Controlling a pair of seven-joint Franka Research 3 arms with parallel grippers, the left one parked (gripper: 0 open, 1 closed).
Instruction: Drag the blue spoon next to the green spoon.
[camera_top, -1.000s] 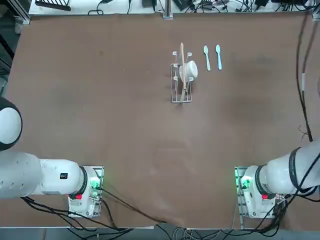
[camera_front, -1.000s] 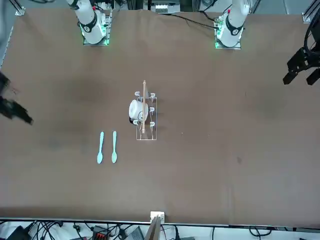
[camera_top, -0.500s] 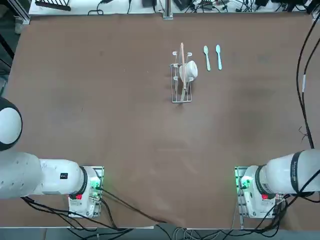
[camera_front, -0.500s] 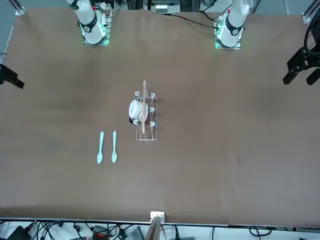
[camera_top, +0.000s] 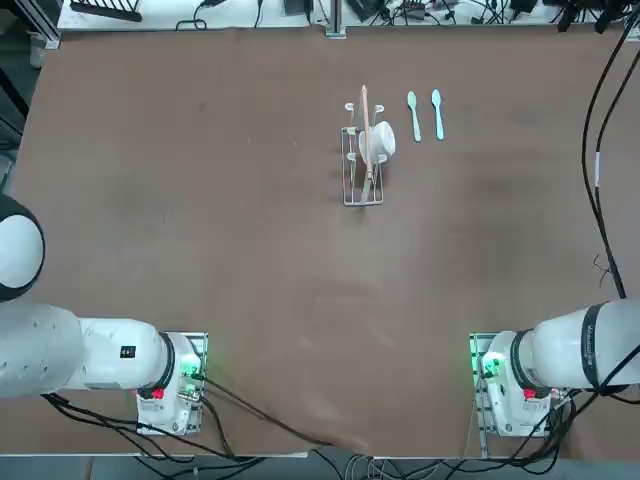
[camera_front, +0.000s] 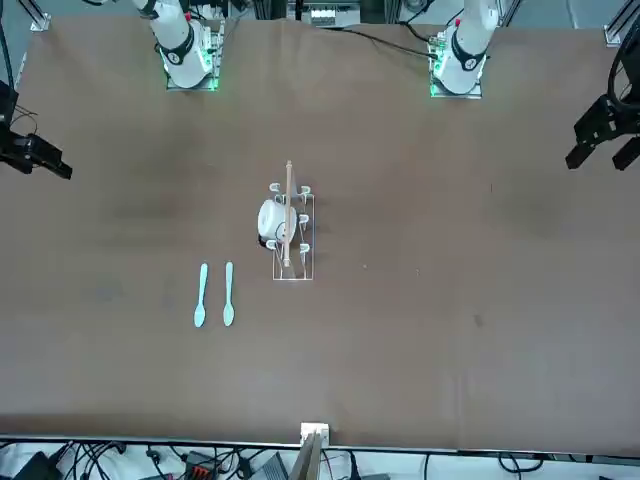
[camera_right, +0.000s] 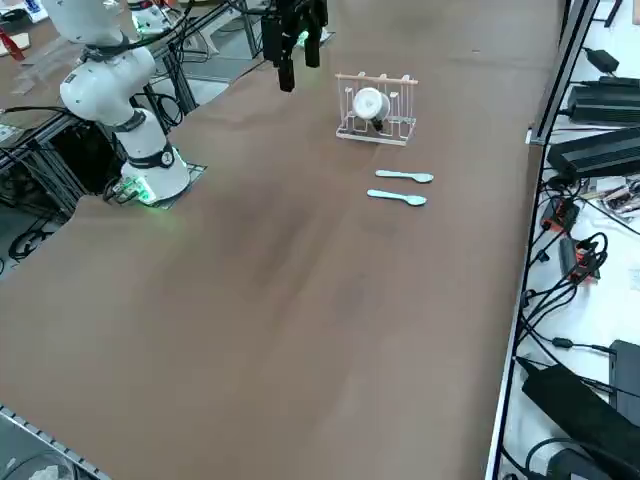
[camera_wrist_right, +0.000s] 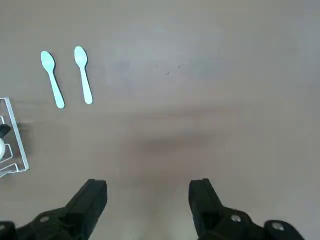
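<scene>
The brown table (camera_top: 200, 250) lay almost bare, with wide open surface on every side of the few things grouped toward its far edge, right of centre as the robot faces it. The blue spoon (camera_top: 437, 112) and the green spoon (camera_top: 413, 114) lay flat and parallel, just beside each other without touching, the green one nearer the small wire rack (camera_top: 362, 170) and the blue one on its outer side, toward the table's right edge. Each spoon's long axis ran from the robot's side toward the far edge, with the oval bowl at the far end and the thin handle pointing back toward the arm bases. The rack held a white cup (camera_top: 379, 140) and a wooden stick (camera_top: 366, 140), and stood near the green spoon but apart from it. Between the spoons and the far edge a strip of bare table remained; to their right the surface ran clear to the cabled rim. The right gripper (camera_wrist_right: 147, 192) hung above empty tabletop, well apart from both spoons, its two fingers (camera_wrist_right: 92, 197) spread wide with nothing between them.
</scene>
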